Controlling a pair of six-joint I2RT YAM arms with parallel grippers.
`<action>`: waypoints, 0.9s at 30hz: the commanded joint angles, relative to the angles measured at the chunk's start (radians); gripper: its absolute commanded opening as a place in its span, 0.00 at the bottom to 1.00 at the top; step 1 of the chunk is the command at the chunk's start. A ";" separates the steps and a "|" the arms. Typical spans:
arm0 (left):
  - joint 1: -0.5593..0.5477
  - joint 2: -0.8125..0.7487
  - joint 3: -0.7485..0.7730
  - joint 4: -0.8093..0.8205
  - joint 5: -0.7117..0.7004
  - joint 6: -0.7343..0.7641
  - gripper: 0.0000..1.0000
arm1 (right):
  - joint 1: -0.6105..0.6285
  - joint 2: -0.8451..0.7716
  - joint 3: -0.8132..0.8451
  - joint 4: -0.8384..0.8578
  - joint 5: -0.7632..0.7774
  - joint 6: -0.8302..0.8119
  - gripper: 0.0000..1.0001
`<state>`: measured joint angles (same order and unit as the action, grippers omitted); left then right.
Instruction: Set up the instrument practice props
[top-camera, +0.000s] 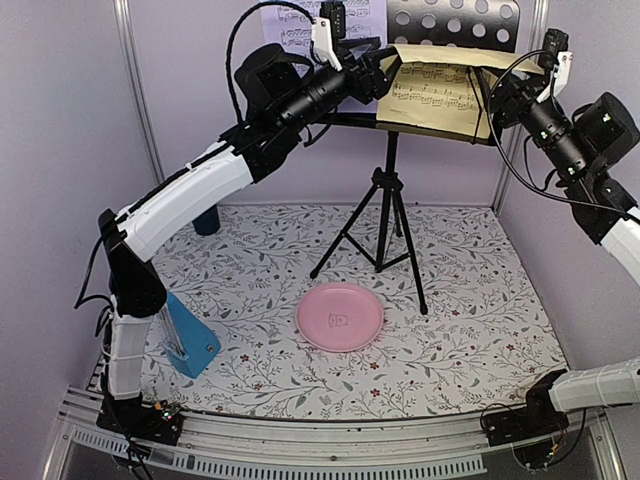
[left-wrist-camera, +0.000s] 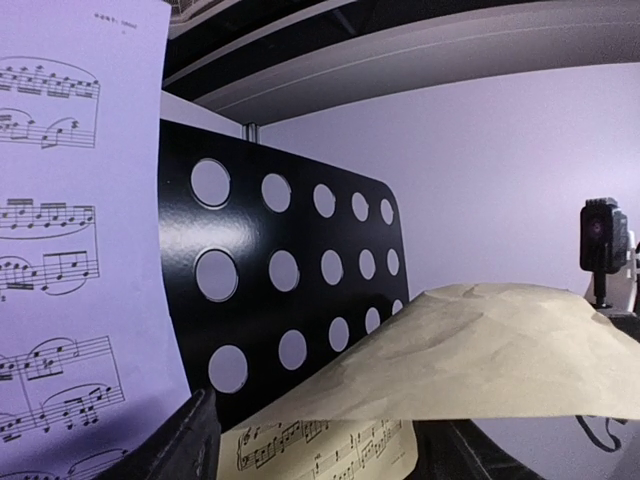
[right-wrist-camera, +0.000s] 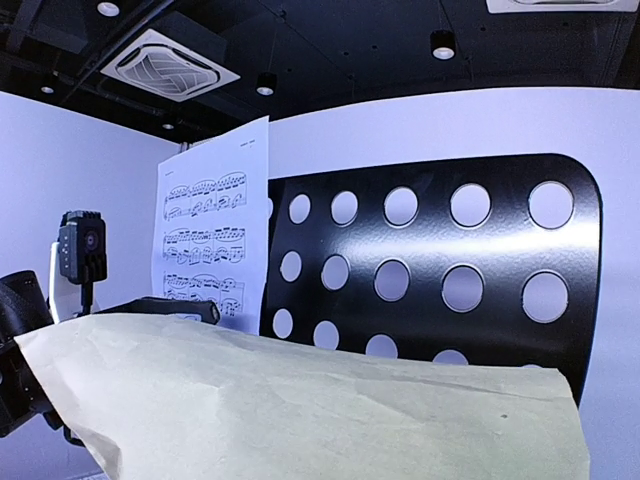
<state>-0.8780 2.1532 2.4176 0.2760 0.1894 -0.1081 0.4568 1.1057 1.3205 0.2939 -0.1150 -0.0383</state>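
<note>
The black perforated music stand (top-camera: 455, 20) stands on its tripod at the back. A lilac sheet (top-camera: 300, 25) leans upright on its left half. On the right half the yellow sheet (top-camera: 440, 95) has flopped forward, its top folded down over the printed face. My left gripper (top-camera: 388, 75) is at that sheet's left edge. In the left wrist view its fingers (left-wrist-camera: 185, 445) stand part open, with the sheet's (left-wrist-camera: 330, 450) printed face showing between them. My right gripper (top-camera: 497, 97) is at the sheet's right edge; the sheet (right-wrist-camera: 300, 410) hides its fingers. The blue metronome (top-camera: 190, 335) stands near left.
A pink plate (top-camera: 340, 315) lies on the flowered tablecloth just in front of the tripod legs (top-camera: 385, 225). A dark blue cup (top-camera: 207, 220) stands at the back left, partly behind my left arm. Lilac walls close in the back and both sides.
</note>
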 joint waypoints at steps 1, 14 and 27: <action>-0.006 -0.061 -0.017 -0.018 -0.005 -0.008 0.69 | 0.001 0.034 0.068 0.058 0.027 -0.022 0.69; -0.069 -0.174 -0.186 -0.020 -0.065 0.123 0.72 | 0.002 0.143 0.223 0.097 0.072 -0.049 0.77; -0.071 -0.431 -0.594 0.112 -0.170 0.090 0.72 | 0.001 0.323 0.435 0.113 0.120 -0.109 0.77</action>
<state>-0.9501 1.7725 1.8980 0.3351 0.0601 -0.0143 0.4568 1.3972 1.6962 0.3771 -0.0265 -0.1322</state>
